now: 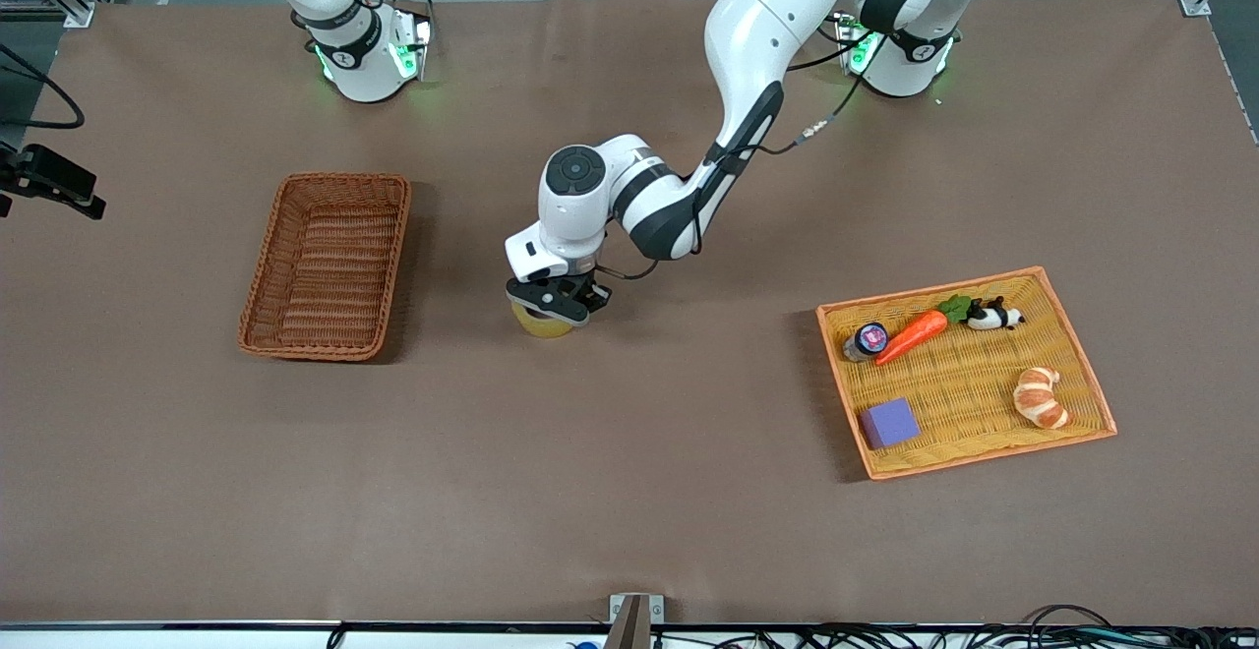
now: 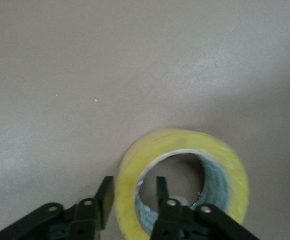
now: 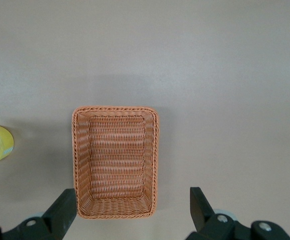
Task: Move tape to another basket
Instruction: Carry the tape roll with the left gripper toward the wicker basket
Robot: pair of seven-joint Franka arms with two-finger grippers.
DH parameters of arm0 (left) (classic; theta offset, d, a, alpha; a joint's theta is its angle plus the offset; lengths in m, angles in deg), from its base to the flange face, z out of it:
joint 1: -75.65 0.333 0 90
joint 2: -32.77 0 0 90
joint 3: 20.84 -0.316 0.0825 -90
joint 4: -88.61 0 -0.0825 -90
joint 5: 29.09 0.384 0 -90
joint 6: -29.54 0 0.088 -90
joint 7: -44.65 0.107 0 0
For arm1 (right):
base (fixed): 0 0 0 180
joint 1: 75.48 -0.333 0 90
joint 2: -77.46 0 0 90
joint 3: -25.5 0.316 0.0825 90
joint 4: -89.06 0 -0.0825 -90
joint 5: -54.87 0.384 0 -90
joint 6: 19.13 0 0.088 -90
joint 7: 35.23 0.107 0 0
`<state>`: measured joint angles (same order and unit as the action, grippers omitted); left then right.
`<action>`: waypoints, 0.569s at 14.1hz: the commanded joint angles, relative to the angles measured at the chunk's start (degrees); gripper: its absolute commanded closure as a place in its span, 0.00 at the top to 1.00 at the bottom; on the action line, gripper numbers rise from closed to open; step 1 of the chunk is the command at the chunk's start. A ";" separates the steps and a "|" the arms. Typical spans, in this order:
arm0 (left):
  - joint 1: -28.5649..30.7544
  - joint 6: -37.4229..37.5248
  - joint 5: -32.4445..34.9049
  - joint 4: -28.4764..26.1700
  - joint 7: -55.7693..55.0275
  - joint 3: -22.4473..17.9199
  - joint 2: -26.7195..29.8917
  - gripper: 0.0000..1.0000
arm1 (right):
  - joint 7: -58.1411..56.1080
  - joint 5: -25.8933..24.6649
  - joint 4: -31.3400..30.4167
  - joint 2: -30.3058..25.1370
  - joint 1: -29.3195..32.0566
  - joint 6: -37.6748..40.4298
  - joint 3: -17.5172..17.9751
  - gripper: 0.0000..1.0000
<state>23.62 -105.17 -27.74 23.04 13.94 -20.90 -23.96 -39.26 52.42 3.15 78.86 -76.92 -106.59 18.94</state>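
Left wrist view: left end effector [image 2: 132, 197] straddles the tape [image 2: 182, 177] wall, fingers parted; lift clear before retreating.

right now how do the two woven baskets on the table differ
The brown basket is deep with raised sides; the yellow tray is flat and shallow with an orange rim. The brown basket holds nothing; the yellow tray holds a carrot, a croissant, a purple block and other small items. The brown basket sits toward the right arm's end, the yellow tray toward the left arm's. Both are rectangular wicker.
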 commanded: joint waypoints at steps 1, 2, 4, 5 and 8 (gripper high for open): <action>-0.45 0.32 0.67 1.59 0.04 -0.21 -1.02 1.00 | -0.54 1.13 -0.13 0.00 1.01 -0.51 0.40 1.00; -0.18 1.37 0.58 1.59 -0.22 -0.29 -0.32 1.00 | -0.45 1.30 -0.13 0.01 0.92 -0.60 0.40 1.00; 1.30 6.19 0.93 1.15 -0.22 -0.38 2.84 1.00 | -0.72 2.53 -0.31 0.09 0.14 0.18 0.57 1.00; 1.75 9.17 1.20 0.63 -0.31 -0.38 4.77 1.00 | -0.19 2.62 -1.18 0.18 -0.39 -0.51 1.01 1.00; 4.64 13.66 1.11 -1.22 -0.40 -1.70 11.27 1.00 | 3.83 4.29 -9.33 0.27 -1.28 -9.54 4.16 1.00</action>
<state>26.23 -95.54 -27.74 24.88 13.97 -22.13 -18.74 -38.67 55.66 -0.01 79.52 -77.65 -111.08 20.79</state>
